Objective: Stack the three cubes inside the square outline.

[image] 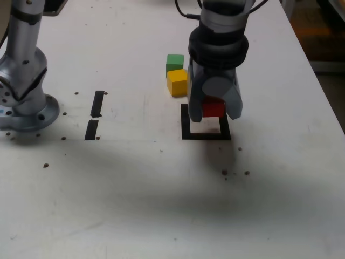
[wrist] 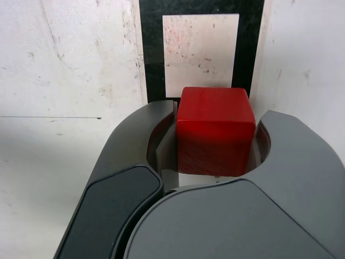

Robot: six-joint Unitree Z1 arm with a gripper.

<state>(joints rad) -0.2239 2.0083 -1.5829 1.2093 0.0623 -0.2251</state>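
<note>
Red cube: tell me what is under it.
The red cube, held in the claw, hangs above the square outline. Its white centre shows bare; the part nearest the claw is hidden.

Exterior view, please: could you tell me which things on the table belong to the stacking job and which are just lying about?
Part of the job:
- red cube, held in the hand above the square outline
- yellow cube
- green cube, touching the yellow one

Just lying about:
- two short black bars at the exterior view's left
- small dark specks on the table
</note>
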